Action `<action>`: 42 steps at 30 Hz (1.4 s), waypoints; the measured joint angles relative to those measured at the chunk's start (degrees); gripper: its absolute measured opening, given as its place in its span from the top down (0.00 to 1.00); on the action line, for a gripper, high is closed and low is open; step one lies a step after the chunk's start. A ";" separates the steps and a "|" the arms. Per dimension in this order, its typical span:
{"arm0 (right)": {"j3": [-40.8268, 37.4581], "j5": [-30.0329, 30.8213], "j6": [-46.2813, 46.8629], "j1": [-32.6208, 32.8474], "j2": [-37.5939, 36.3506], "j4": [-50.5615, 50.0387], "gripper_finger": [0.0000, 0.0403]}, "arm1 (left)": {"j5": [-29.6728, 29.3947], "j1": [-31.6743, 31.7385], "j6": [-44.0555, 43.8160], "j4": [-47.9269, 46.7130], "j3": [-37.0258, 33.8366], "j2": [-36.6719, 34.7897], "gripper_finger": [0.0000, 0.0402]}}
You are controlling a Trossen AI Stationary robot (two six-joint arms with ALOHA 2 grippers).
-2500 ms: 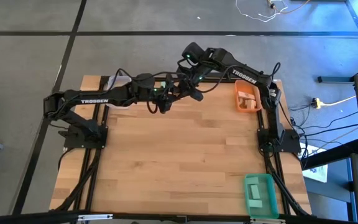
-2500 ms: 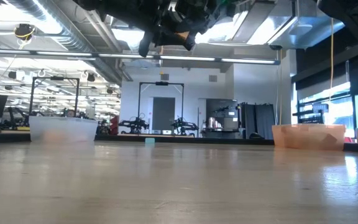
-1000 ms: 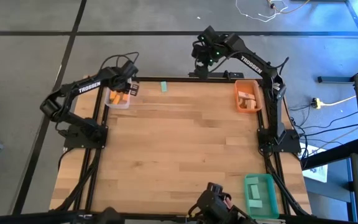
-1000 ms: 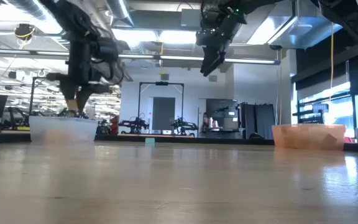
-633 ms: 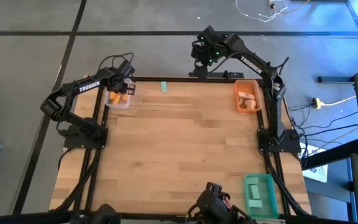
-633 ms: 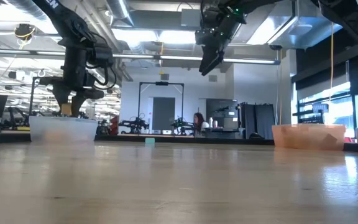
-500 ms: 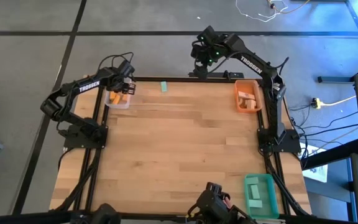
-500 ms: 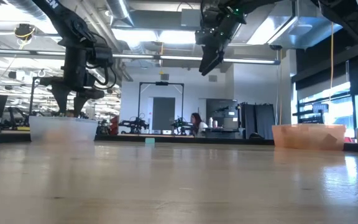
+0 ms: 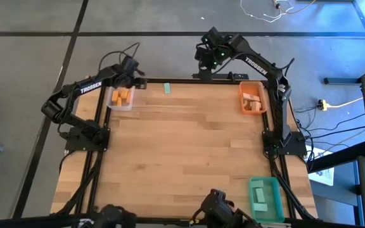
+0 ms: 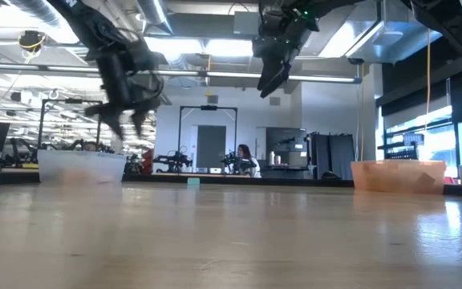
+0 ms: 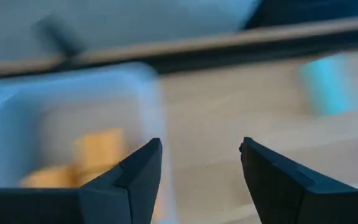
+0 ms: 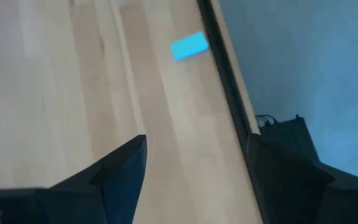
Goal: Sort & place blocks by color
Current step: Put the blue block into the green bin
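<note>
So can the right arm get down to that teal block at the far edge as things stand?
Probably yes. The right gripper hangs open above the far edge, and the teal block lies alone on bare table close by, with the left gripper off over the clear bin.

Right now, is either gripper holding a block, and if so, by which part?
Nothing is held. The left gripper hangs open over the clear bin, and the right gripper hangs open near the loose teal block.
</note>
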 joint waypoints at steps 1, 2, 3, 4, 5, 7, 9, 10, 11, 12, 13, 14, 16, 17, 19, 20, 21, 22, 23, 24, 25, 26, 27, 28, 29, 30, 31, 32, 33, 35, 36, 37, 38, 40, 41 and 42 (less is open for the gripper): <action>0.00 0.02 0.01 0.00 0.00 -0.36 0.31 | 2.23 -0.28 -0.04 2.15 0.51 0.00 0.48; 0.00 -0.04 0.34 0.01 0.00 -0.45 0.31 | 4.74 -0.58 -0.05 4.15 1.02 0.00 0.48; 0.00 -0.02 1.64 0.01 0.00 -0.35 0.31 | 6.85 -0.96 -0.33 5.87 1.43 0.00 0.49; 0.00 0.00 3.41 -0.02 0.00 -0.24 0.31 | 8.29 -1.45 -0.97 7.54 1.72 0.00 0.49; 0.00 0.01 5.28 -0.12 0.00 -0.17 0.31 | 9.38 -2.08 -2.04 9.31 1.80 0.00 0.49; 0.00 0.01 7.87 -0.14 0.00 -0.33 0.31 | 9.92 -3.64 -2.89 12.24 1.80 0.15 0.49; 0.00 0.03 8.85 -0.37 0.00 -0.46 0.31 | 10.01 -5.15 -1.80 15.75 1.80 1.07 0.49; 0.00 -0.10 8.85 -0.47 0.00 -0.43 0.31 | 10.03 -5.84 -0.39 17.37 1.80 1.85 0.49; 0.00 -0.20 8.84 -0.62 0.00 -0.37 0.31 | 10.09 -6.60 1.35 19.21 1.80 2.87 0.49; 0.00 -0.37 8.84 -0.79 0.00 -0.25 0.31 | 10.33 -7.40 3.05 21.24 1.80 4.14 0.49; 0.00 -0.35 8.92 -0.84 0.00 -0.15 0.31 | 10.71 -8.12 4.45 23.29 1.80 5.59 0.49; 0.00 -0.35 9.07 -0.86 0.00 -0.17 0.31 | 11.27 -8.75 5.53 25.41 1.80 6.99 0.49; 0.00 -0.36 9.07 -0.90 0.00 -0.15 0.31 | 11.66 -9.76 5.91 29.15 1.80 10.02 0.49; 0.00 -0.36 9.07 -0.88 0.00 -0.17 0.31 | 11.77 -10.08 5.81 30.89 1.80 11.41 0.49; 0.00 -0.37 9.07 -0.88 0.00 -0.17 0.31 | 11.79 -10.40 4.89 34.17 1.80 13.94 0.49; 0.00 -0.39 9.06 -0.88 0.00 -0.16 0.31 | 11.82 -10.37 4.00 35.49 1.80 14.95 0.49; 0.00 -0.39 9.06 -0.88 0.00 -0.16 0.31 | 12.09 -10.33 3.21 36.33 1.87 15.87 0.49; 0.00 -0.39 9.06 -0.87 0.00 -0.17 0.31 | 12.42 -10.24 3.13 36.39 2.12 16.87 0.49; 0.00 -0.41 9.06 -0.86 0.00 -0.17 0.31 | 12.60 -10.18 3.30 36.41 2.36 17.98 0.49; 0.00 -0.43 9.05 -0.88 0.00 -0.17 0.31 | 12.62 -10.18 3.88 36.36 2.41 18.96 0.49; 0.00 -0.41 9.05 -0.88 0.00 -0.17 0.31 | 12.63 -10.18 4.31 36.15 2.42 19.84 0.49; 0.00 -0.41 9.05 -0.88 0.00 -0.17 0.31 | 12.72 -10.18 4.35 36.11 2.57 20.76 0.49; 0.00 -0.41 9.07 -0.88 0.00 -0.16 0.31 | 13.08 -10.18 4.34 36.14 2.87 21.66 0.49; 0.00 -0.41 9.06 -0.88 0.00 -0.17 0.31 | 13.60 -10.18 4.35 36.18 3.20 22.49 0.49; 0.00 -0.41 9.07 -0.88 0.00 -0.16 0.31 | 14.41 -10.18 4.35 36.22 3.52 23.24 0.49; 0.00 -0.41 9.07 -0.88 0.00 -0.15 0.31 | 15.01 -10.18 4.36 36.26 3.92 24.00 0.49; 0.00 -0.41 9.07 -0.88 0.00 -0.16 0.31 | 15.24 -10.21 4.45 36.29 4.36 24.85 0.49; 0.00 -0.41 9.06 -0.88 0.00 -0.16 0.31 | 15.64 -10.22 4.50 36.30 4.67 25.43 0.49; 0.00 -0.41 9.06 -0.88 0.00 -0.15 0.31 | 16.00 -10.22 4.52 36.14 4.94 25.96 0.49; 0.00 -0.41 9.07 -0.88 0.00 -0.15 0.31 | 16.04 -10.22 4.52 36.37 5.42 26.81 0.49; 0.00 -0.41 9.07 -0.88 0.00 -0.15 0.31 | 16.04 -10.20 4.51 36.20 5.42 27.01 0.49; 0.00 -0.41 9.05 -0.88 0.00 -0.15 0.31 | 16.05 -10.20 4.48 35.97 5.42 27.18 0.49; 0.00 -0.41 9.07 -0.88 0.00 -0.15 0.31 | 16.10 -10.19 4.48 35.63 5.42 27.37 0.49; 0.00 -0.41 9.07 -0.88 0.00 -0.15 0.31 | 16.28 -10.18 4.50 34.19 5.42 27.50 0.49; 0.00 -0.41 9.07 -0.88 0.00 -0.15 0.31 | 16.46 -10.18 4.66 33.77 5.43 27.47 0.49; 0.00 -0.41 9.07 -0.88 0.00 -0.15 0.31 | 16.56 -10.18 5.33 33.28 5.47 27.51 0.49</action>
